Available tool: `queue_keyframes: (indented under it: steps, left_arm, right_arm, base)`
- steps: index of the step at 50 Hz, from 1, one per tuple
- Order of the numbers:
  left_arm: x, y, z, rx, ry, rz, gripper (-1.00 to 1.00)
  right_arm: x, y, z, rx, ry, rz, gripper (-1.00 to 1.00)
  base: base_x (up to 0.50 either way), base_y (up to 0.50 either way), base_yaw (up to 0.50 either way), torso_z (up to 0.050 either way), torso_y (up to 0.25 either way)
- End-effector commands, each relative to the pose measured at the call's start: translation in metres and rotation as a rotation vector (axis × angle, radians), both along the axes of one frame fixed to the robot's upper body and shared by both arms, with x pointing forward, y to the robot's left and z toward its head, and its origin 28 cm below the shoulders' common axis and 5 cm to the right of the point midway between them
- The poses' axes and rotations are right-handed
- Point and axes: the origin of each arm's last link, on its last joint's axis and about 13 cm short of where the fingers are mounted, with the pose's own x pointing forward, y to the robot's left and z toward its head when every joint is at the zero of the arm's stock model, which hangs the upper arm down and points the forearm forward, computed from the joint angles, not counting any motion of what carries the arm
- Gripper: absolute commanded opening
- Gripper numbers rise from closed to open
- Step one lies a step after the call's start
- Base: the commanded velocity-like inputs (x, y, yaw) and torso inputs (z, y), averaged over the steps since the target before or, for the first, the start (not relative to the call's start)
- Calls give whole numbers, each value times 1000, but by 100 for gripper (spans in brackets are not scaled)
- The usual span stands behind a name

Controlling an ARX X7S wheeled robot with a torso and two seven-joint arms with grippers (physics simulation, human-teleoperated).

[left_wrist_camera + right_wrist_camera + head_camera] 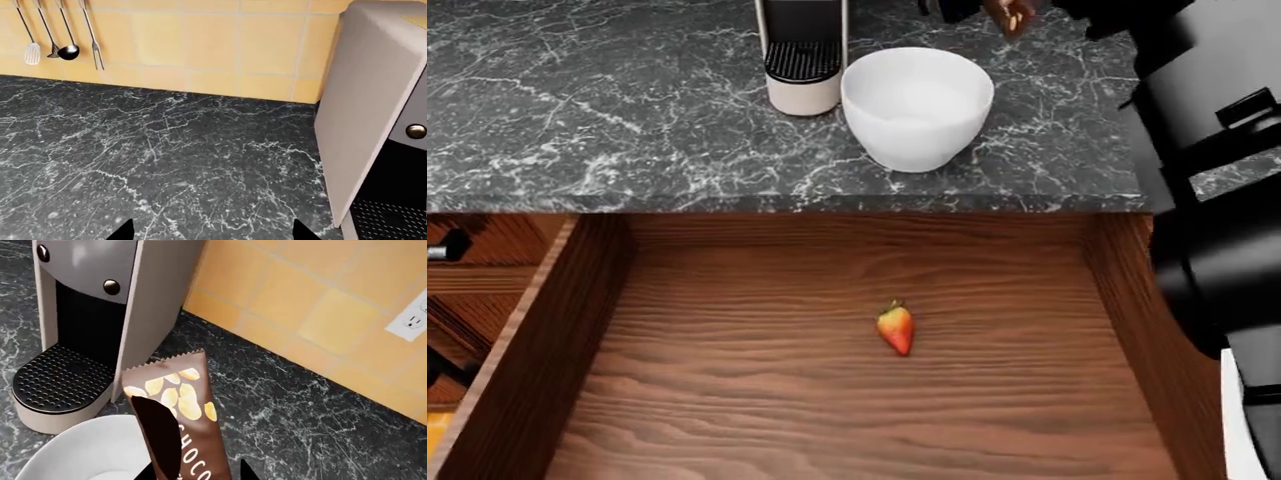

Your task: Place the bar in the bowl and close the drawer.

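The bar (pixel 177 415) is gripped upright by the right claw (pixel 193 472) just above the bowl (pixel 917 105) and not yet released, the drawer (pixel 601 270) is left open, and only the right wrist view shows the wrapper clearly, while the left claw (pixel 210 231) is seen spread and empty.

I see a coffee machine (pixel 802 55) standing on the dark marbled surface (pixel 587 110) before a yellow tiled wall (pixel 200 45). Utensils (pixel 57 35) hang on that wall, and a white outlet (pixel 413 315) sits in it. A strawberry (pixel 896 329) lies alone below.
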Motion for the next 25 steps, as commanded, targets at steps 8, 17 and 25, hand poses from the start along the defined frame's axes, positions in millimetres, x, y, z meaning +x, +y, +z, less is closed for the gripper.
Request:
queue_keyframes:
  steps: [8, 17, 25]
  left_arm:
    - [0, 0, 5, 28, -25, 45, 100]
    - [-1, 2, 7, 24, -30, 50, 100]
    - [-1, 3, 7, 30, -33, 56, 100]
  right_arm:
    - [1, 12, 7, 194, -83, 39, -100]
    - [3, 13, 5, 301, -101, 69, -100]
    - [7, 15, -7, 336, -73, 81, -100]
  base:
    - [-3, 0, 0, 11, -131]
    - [0, 0, 0, 0, 0]
    - [0, 0, 0, 0, 0]
